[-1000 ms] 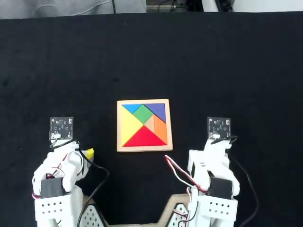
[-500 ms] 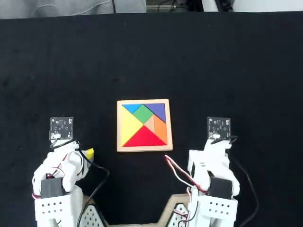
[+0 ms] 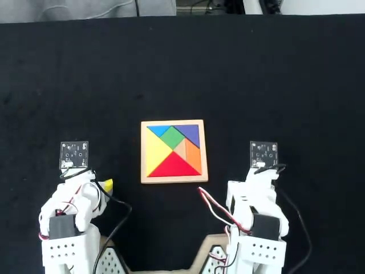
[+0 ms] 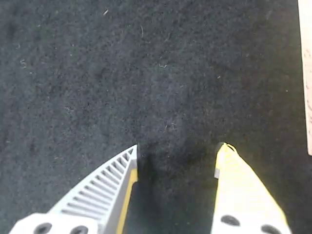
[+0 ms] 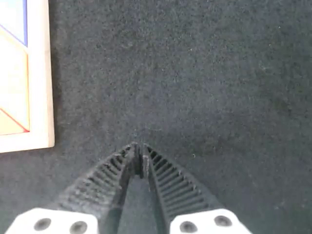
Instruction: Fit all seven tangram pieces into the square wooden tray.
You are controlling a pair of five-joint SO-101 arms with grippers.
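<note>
The square wooden tray (image 3: 144,153) lies in the middle of the black table, its coloured tangram pieces (image 3: 174,149) packed flat inside: blue, green, purple, yellow, tan, orange and red. My left gripper (image 4: 178,151) hovers over bare cloth to the tray's left, open with nothing between its fingers; the tray's edge (image 4: 307,73) shows beside it. My right gripper (image 5: 139,148) sits over bare cloth to the tray's right, shut and holding nothing, with the tray's corner (image 5: 39,122) close by. Both arms (image 3: 77,200) (image 3: 256,200) rest folded near the table's front edge.
Black cloth covers the whole table (image 3: 256,74). Each arm carries a small square board, one at the left (image 3: 74,155) and one at the right (image 3: 263,154). Red and white cables (image 3: 214,208) loop near the right arm's base.
</note>
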